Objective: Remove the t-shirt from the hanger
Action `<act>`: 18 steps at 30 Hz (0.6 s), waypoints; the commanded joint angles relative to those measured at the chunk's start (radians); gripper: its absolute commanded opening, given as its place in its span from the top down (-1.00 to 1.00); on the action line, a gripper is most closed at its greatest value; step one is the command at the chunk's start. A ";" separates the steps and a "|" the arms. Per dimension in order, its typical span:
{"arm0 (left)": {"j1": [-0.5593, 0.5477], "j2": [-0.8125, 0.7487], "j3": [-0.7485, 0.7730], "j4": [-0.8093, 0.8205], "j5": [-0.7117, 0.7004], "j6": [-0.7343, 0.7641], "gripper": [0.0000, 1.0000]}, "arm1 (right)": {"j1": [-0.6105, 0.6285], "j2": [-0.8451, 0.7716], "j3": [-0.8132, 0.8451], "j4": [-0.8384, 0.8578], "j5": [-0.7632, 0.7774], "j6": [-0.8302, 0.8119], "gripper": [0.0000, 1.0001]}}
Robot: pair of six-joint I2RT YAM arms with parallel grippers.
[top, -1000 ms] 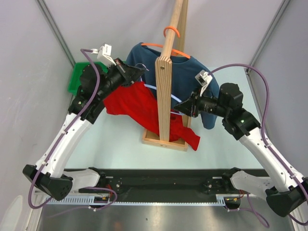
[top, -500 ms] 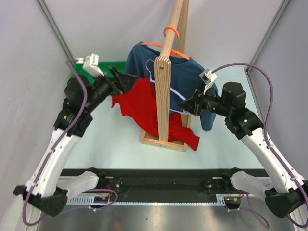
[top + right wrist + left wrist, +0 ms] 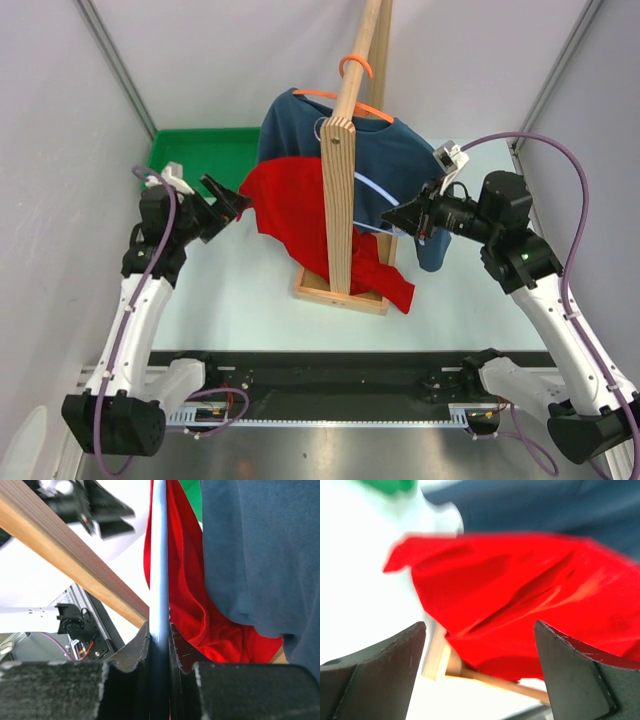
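A: Start at the left pincer (image 3: 234, 197). How does it stand?
B: Fingers spread wide, nothing between them. It points at the near edge of the red t-shirt (image 3: 290, 210) and seems to sit just beside it without touching, though the wrist picture is too blurred to be sure.
A: And the right pincer (image 3: 159, 632)?
B: Clamped tight on the thin bar of the pale hanger (image 3: 159, 555), which runs straight up between its fingers in the wrist view.
A: Where is the t-shirt?
B: Bunched against the wooden rack (image 3: 338, 200), mostly left of the upright, with its lower end trailing over the rack's base frame on the right. I can't tell whether it sits on the hanger's arms or is merely draped over them.
A: Anything behind it?
B: A blue t-shirt (image 3: 405, 160) on an orange hanger (image 3: 356, 68), whose hook loops round the slanted pole.
A: And further out?
B: The rack stands on a pale surface (image 3: 230, 300). A green bin (image 3: 205, 131) sits in the far left corner. Grey walls close in the left, back and right sides, and a black rail (image 3: 340, 385) runs along the near edge by the arm bases
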 commanded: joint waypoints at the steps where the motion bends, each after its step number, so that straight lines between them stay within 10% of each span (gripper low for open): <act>1: 0.011 -0.059 -0.107 0.152 0.206 -0.081 -0.86 | -0.015 -0.032 0.078 0.064 -0.046 0.005 1.00; 18: -0.038 -0.022 -0.397 0.514 0.274 -0.127 -0.83 | -0.032 -0.044 0.075 0.108 -0.119 0.074 1.00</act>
